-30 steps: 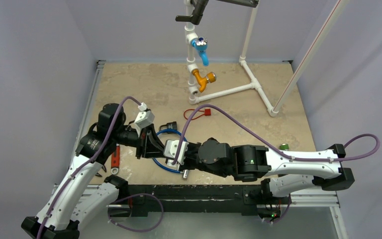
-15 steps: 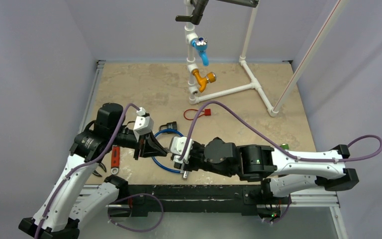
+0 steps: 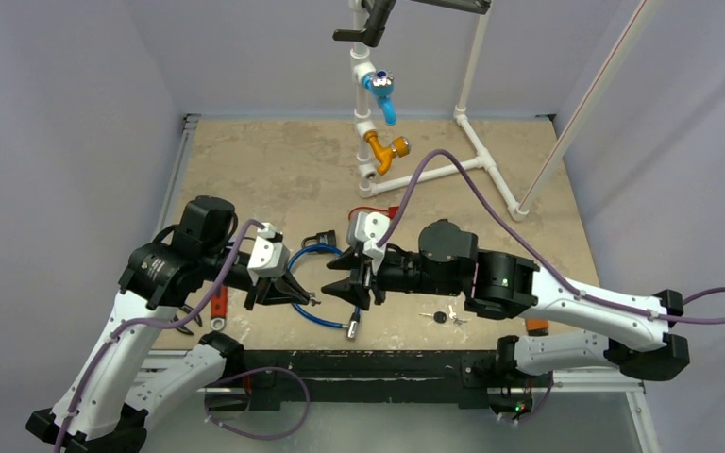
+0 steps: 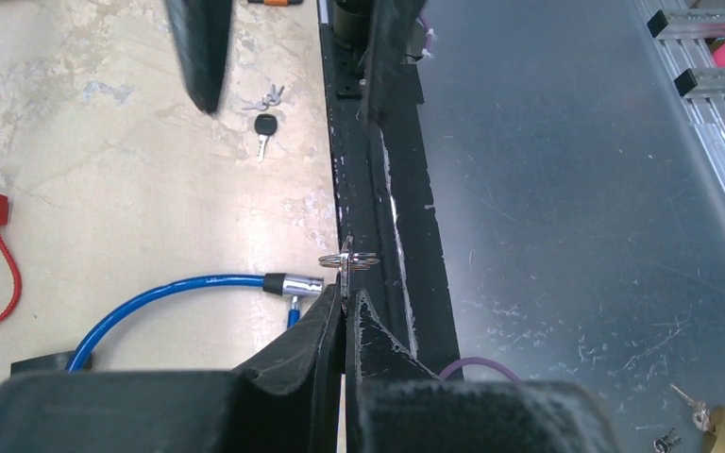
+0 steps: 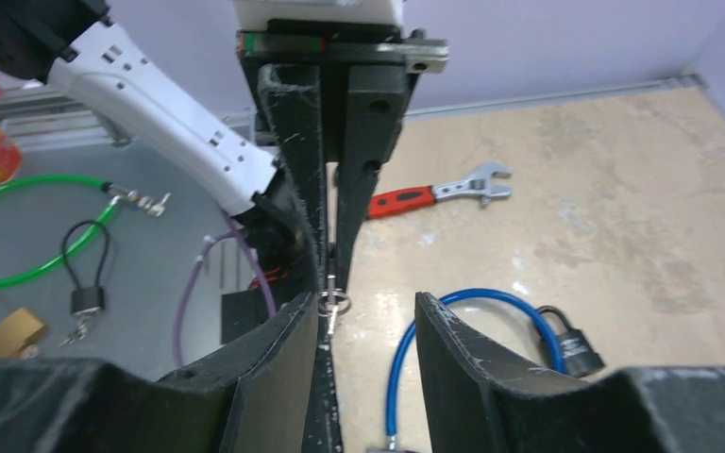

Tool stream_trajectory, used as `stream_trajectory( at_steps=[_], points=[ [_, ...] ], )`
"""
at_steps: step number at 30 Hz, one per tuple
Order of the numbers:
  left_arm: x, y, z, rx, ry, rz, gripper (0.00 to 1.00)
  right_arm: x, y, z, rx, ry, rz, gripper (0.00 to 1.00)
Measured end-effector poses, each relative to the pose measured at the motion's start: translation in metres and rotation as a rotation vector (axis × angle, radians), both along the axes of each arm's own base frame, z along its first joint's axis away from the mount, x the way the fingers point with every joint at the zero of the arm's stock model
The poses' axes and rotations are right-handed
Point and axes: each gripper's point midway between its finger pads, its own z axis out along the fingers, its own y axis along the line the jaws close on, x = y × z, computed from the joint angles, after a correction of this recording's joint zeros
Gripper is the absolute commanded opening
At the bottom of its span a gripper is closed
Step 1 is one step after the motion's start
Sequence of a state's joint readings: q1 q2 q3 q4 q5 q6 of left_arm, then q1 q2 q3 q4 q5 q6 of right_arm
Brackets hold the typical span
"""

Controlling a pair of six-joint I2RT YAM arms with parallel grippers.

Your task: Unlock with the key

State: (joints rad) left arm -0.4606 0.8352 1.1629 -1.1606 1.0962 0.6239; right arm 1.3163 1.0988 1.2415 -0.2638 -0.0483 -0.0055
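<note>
Grip change: right gripper (image 5: 368,316) opened, left gripper (image 4: 345,307) closed.
Right arm raised slightly; key (image 4: 346,263) now pinched in left jaws only.

You get soft, even overhead light, faint shadows on the table (image 3: 283,160), crisp top view, left gripper (image 4: 345,304) blurred close to your wrist lens.

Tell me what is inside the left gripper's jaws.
A key, its ring poking out of the shut left gripper; the rest is covered by its fingers.

I see the ringed key (image 4: 346,269) pinched in my left pincer (image 4: 345,297), the blue cable lock (image 4: 179,288) looped on the worktop (image 4: 104,142) nearby.
</note>
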Motion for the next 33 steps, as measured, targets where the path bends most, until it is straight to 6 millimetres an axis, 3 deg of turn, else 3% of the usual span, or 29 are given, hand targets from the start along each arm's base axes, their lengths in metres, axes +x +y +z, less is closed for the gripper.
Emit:
stream_trajectory(
  at_steps=[11,19,26,33],
  points=[
    [0.006,0.001,-0.004,0.028,-0.019,0.016,0.0,-0.019,0.027,-0.037,-0.083,0.134,0.135,0.32],
    [0.006,0.002,-0.005,0.034,-0.017,0.025,0.0,-0.014,0.03,-0.039,-0.086,0.143,0.118,0.08],
    [0.007,0.005,-0.007,0.054,-0.018,0.049,0.0,-0.01,0.035,-0.042,-0.096,0.151,0.102,0.09],
    [0.008,0.007,-0.009,0.067,-0.02,0.065,0.0,-0.01,0.038,-0.043,-0.098,0.163,0.103,0.19]
  ],
)
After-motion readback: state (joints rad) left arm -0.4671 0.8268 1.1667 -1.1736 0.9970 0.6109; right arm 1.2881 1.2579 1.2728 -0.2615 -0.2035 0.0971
